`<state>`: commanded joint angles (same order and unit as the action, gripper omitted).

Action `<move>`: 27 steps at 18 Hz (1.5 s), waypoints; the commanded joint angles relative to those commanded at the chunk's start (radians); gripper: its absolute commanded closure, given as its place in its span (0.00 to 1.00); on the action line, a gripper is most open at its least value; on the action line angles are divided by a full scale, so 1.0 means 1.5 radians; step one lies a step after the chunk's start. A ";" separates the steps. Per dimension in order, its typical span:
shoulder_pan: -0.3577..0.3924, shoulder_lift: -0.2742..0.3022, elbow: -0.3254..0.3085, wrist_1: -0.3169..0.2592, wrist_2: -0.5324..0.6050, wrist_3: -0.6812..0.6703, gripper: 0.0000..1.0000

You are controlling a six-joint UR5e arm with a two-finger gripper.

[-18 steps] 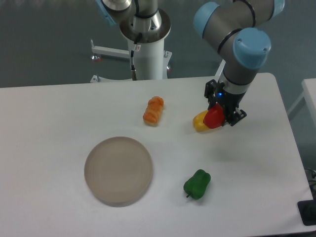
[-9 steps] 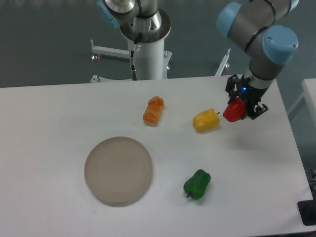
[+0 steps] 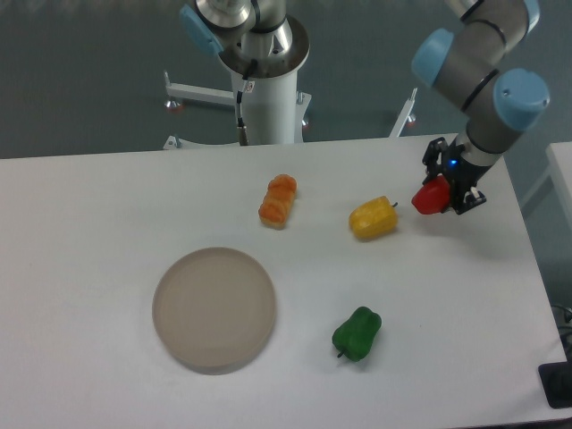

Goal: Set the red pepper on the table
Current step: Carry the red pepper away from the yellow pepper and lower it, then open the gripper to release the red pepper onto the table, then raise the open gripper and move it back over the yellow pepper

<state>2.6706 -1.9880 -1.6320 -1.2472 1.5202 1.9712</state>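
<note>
The gripper (image 3: 444,190) is pinching the red pepper (image 3: 431,198) between its two fingers. The pepper is sitting in the gripper near the right end of the worktop (image 3: 107,206), just right of the yellow pepper (image 3: 373,217). It is not touching the worktop but hanging above it.

The red pepper is looking small, smooth and shiny. It is a toy, so it is probably light and hollow. A shiny, round thing like this can slip or pop out if it is squeezed near an edge. The best place to hold it is across its fat middle, and that is about where the fingers are sitting now.

It is round, so it may roll a bit when let go. It should be low and resting on the worktop before the fingers are opening.

An orange-brown bread roll, a green pepper (image 3: 357,332) and a round plate (image 3: 214,308) are also lying on the worktop, well apart from the gripper.
</note>
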 joint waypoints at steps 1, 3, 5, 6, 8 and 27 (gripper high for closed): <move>0.000 -0.001 -0.001 0.003 0.001 0.000 0.62; 0.001 -0.001 -0.004 0.005 0.001 0.001 0.57; 0.002 -0.001 -0.005 0.006 0.001 0.005 0.47; 0.002 -0.001 -0.005 0.006 0.001 0.006 0.40; 0.002 -0.001 -0.004 0.007 0.000 0.006 0.23; -0.156 0.002 0.185 -0.112 0.004 -0.255 0.00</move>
<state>2.4361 -1.9849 -1.3546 -1.4159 1.5263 1.5881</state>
